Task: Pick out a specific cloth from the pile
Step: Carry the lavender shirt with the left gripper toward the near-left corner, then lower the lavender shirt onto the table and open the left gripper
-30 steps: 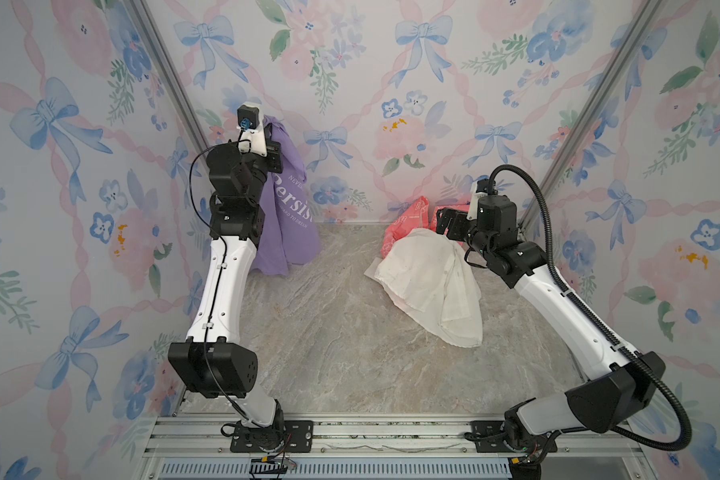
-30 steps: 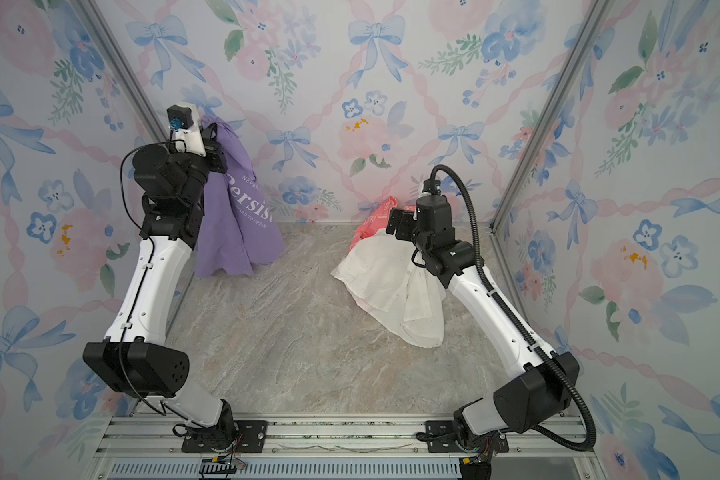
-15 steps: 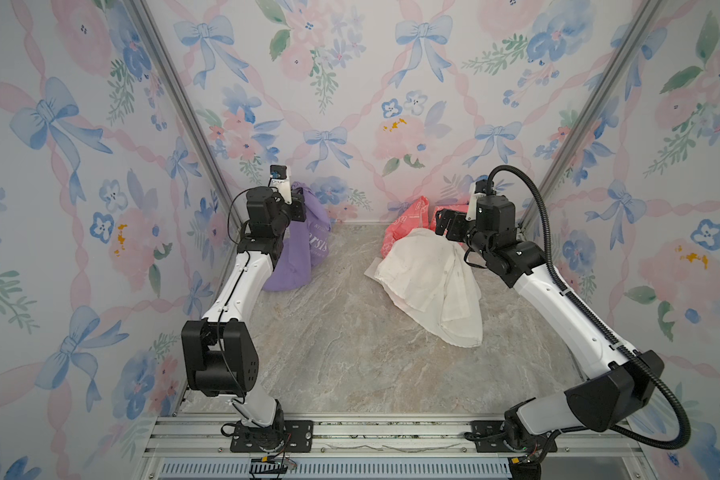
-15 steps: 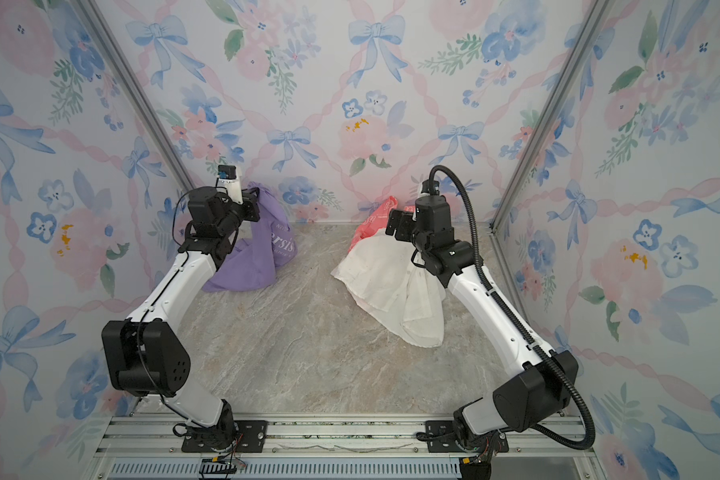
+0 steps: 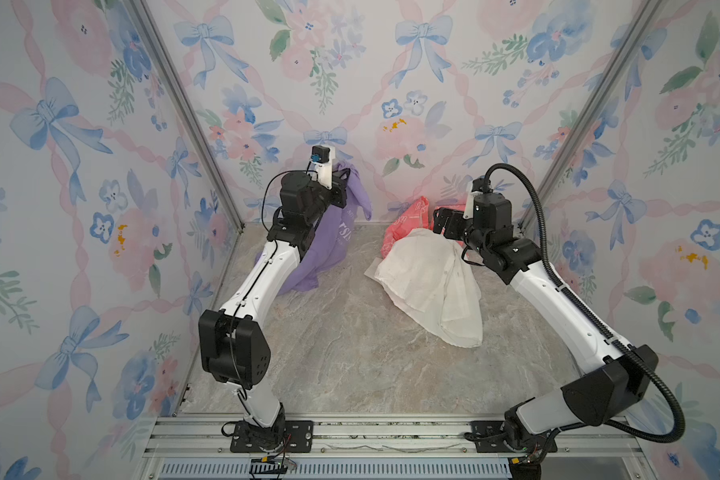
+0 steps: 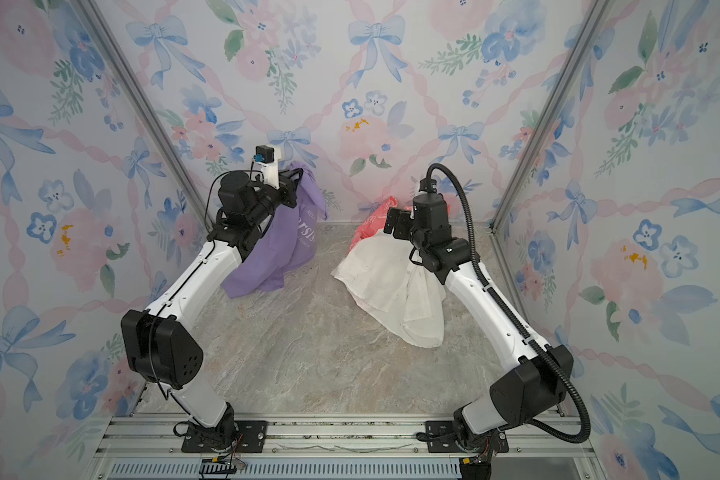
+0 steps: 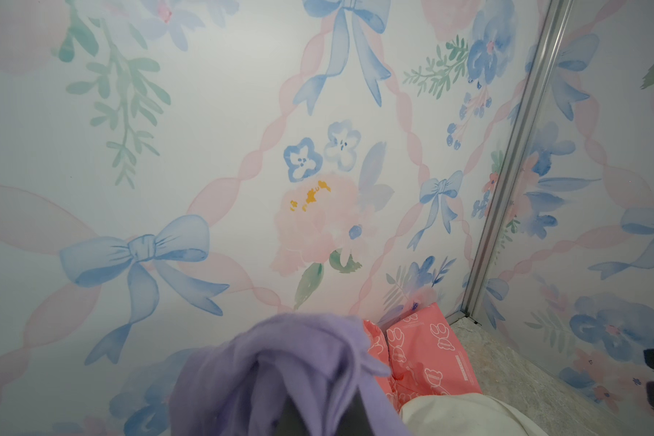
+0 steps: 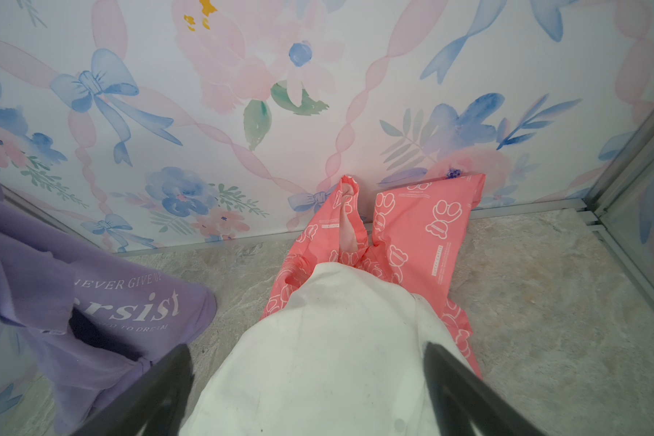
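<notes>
Lavender cloth [image 5: 334, 249] has lifted again after dipping, pinched in the left claw [image 5: 343, 183], hem on the table [image 5: 350, 353], well apart from the pile [image 5: 429, 274]; right claw [image 5: 442, 222] gapes empty. Picking looks done.

Bare floor [image 5: 341, 353] lies open between the hanging lavender cloth [image 5: 325, 257] and the pile [image 5: 429, 282]. The pile's coral-pink cloth [image 5: 402, 222] leans against the back wall [image 5: 371, 104].

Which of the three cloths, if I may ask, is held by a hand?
The lavender-purple cloth with white lettering, gripped by the left hand; the off-white cloth and coral-pink cloth lie on the table.
</notes>
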You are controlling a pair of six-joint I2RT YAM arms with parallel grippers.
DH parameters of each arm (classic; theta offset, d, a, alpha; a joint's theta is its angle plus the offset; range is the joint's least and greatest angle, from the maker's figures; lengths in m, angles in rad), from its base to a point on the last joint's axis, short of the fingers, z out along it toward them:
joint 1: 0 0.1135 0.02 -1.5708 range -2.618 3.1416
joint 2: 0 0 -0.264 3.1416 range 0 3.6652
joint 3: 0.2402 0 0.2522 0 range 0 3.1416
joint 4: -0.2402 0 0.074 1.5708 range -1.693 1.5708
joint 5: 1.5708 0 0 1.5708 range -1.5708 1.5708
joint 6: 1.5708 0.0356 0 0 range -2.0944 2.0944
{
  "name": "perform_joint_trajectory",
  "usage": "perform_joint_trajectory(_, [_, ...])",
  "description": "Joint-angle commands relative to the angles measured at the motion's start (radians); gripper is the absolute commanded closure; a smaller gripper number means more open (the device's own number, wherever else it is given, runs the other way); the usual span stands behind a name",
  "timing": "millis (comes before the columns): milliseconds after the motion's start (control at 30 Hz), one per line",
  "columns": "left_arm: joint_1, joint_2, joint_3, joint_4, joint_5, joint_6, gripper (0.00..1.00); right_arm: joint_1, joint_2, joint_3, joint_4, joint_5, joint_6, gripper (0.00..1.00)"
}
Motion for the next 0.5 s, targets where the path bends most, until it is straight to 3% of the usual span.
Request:
perform_joint_trajectory(0, [0.028,-0.014,0.009,0.030,-0.037,0.025,1.00,0.006,0.014,0.029,0.001,-0.012,0.004,0.03])
perform_joint_trajectory(467, [0.248,-0.237,-0.417,0.107,-0.237,-0.031,1.00,0.000,0.013,0.027,-0.012,-0.026,-0.011,0.03])
